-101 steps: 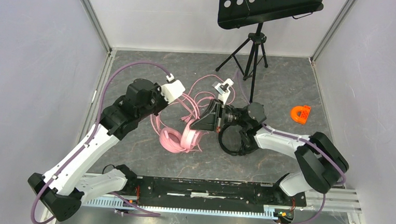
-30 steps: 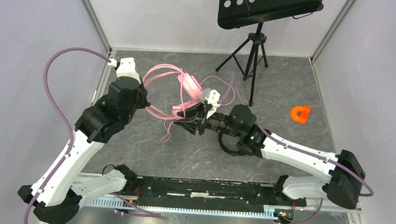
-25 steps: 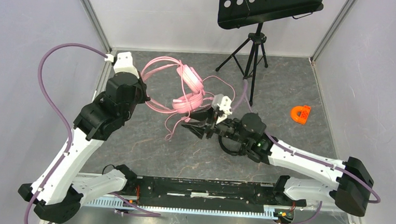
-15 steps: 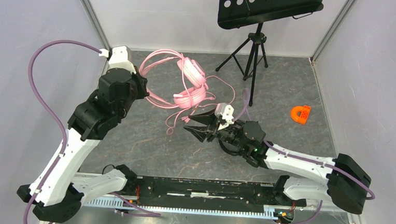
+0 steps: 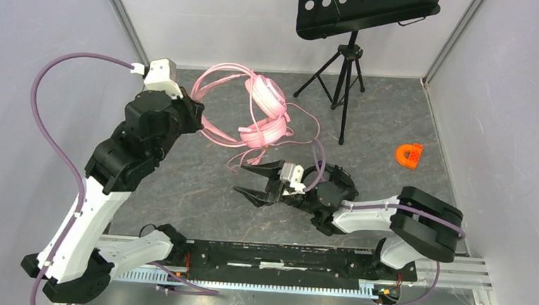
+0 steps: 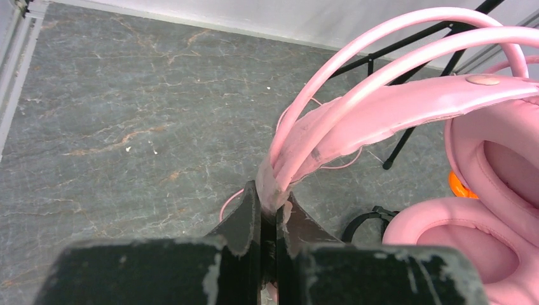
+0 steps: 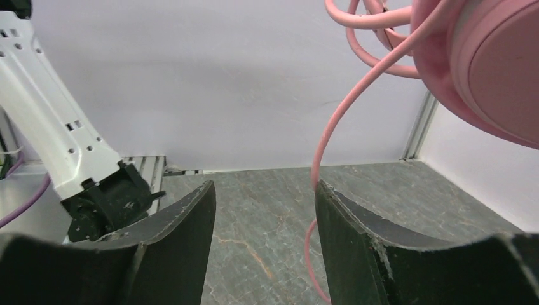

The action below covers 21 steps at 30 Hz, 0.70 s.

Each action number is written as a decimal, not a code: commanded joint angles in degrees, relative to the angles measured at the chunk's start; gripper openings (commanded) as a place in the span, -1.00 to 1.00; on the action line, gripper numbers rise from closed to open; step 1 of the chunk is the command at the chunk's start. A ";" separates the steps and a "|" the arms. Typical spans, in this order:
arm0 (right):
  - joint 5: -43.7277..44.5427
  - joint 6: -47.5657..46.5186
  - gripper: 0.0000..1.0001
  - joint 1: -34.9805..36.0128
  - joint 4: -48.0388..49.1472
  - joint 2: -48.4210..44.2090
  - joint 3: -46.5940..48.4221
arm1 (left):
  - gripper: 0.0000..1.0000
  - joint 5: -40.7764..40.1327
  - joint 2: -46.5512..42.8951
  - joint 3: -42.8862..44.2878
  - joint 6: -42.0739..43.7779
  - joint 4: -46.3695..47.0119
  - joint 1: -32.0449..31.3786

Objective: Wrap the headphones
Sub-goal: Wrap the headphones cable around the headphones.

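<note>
Left wrist: left claw (image 6: pixel 269 207) pinches pink headphones (image 6: pixel 407 107).

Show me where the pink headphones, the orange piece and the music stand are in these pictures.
pink headphones (image 5: pixel 268 96): top view, on the upper ear cup
orange piece (image 5: pixel 409 159): top view, on its body
music stand (image 5: pixel 374 10): top view, on the black tray

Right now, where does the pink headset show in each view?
Top external: pink headset upper centre, raised, pinched by the left pincer.
Left wrist: fills the right half, headband between the shut fingers.
Right wrist: one ear cup in the top right corner, cable hanging ahead of the open right pincer.
Shared landmark: the grey marbled tabletop.
</note>
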 commanded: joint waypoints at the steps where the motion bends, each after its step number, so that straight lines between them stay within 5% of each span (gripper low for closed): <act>1: 6.97 -3.41 0.27 0.73 12.76 3.23 2.85 | -0.96 2.50 -1.57 3.65 -5.88 6.73 0.16; 15: 6.98 -5.83 0.19 0.73 18.10 15.41 10.71 | -0.95 7.43 -4.00 4.48 -8.87 6.77 0.16; 17: 6.88 -5.77 0.01 0.72 19.16 16.53 10.53 | -0.95 8.23 -4.20 4.69 -9.37 6.97 0.14; 21: 6.10 -5.24 -0.71 0.78 21.25 18.64 9.24 | -0.96 9.68 -4.47 5.64 -10.70 7.43 0.16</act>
